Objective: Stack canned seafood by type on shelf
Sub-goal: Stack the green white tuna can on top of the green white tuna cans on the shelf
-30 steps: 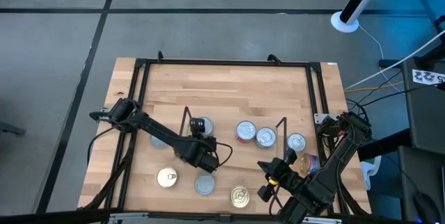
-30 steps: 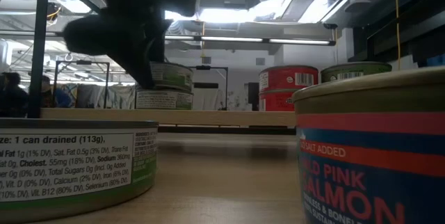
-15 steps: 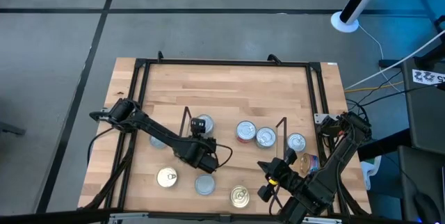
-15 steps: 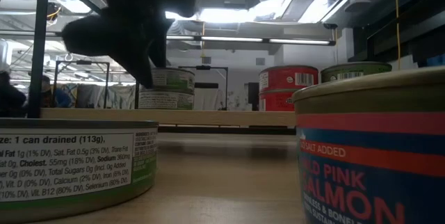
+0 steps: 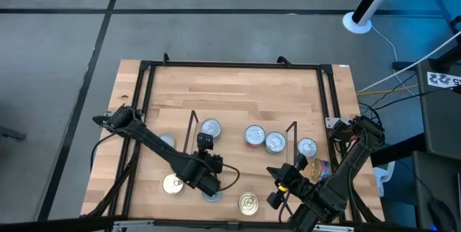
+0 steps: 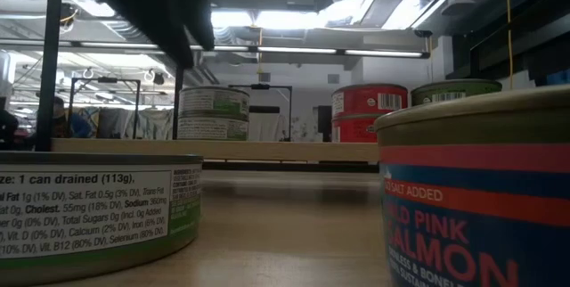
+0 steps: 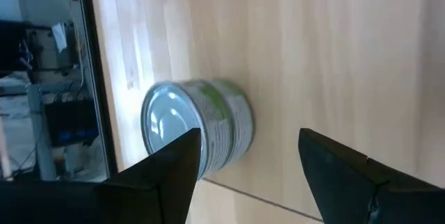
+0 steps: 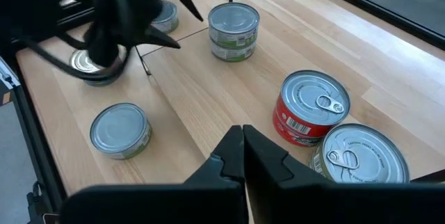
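Note:
Two green-labelled, silver-topped tins stand stacked (image 5: 211, 127) on the shelf (image 6: 285, 151) near its left wire upright; the lower tin's base rests on the board. My left gripper (image 5: 205, 144) hangs open just near of this stack (image 7: 198, 137), raised above it, touching nothing. Two stacked red tins (image 5: 254, 136) and a silver-topped green tin (image 5: 274, 142) stand farther right on the shelf. My right gripper (image 8: 242, 147) waits shut over the table's near right part, holding nothing.
Loose tins lie on the table: two gold-topped ones (image 5: 173, 184) (image 5: 248, 203), a silver one (image 8: 122, 130) below my left arm, another (image 5: 167, 142) at the left, one (image 5: 307, 146) right of the shelf, and a pink salmon tin (image 6: 472, 189) near the right front.
My left gripper has drawn back from the top tin of the stack toward the table's near edge and has risen, its fingers staying open. The two stacked tins stay where they were on the shelf.

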`<control>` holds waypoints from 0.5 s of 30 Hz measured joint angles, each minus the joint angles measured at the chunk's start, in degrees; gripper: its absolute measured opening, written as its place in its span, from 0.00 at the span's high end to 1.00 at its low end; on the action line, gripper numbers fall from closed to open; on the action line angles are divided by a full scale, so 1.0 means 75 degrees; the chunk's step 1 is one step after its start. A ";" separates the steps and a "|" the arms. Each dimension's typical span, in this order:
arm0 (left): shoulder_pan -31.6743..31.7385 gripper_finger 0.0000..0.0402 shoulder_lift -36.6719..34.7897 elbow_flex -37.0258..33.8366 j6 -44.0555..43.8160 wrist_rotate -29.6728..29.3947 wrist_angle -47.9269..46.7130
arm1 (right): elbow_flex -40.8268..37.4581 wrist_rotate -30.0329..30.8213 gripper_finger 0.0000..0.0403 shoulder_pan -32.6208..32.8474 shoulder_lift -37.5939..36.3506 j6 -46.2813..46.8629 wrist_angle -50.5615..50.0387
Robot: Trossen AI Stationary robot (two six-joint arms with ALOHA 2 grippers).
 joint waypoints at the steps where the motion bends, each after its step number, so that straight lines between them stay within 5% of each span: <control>1: -0.0046 0.41 0.0000 0.0117 0.0000 -0.0001 -0.0001 | 0.0000 0.0000 0.99 0.0000 0.0000 0.0001 0.0000; 15: -0.0952 0.41 -0.0003 0.1025 0.0058 0.0241 0.0788 | 0.0000 -0.1470 0.99 0.0000 0.0000 -0.2186 0.0118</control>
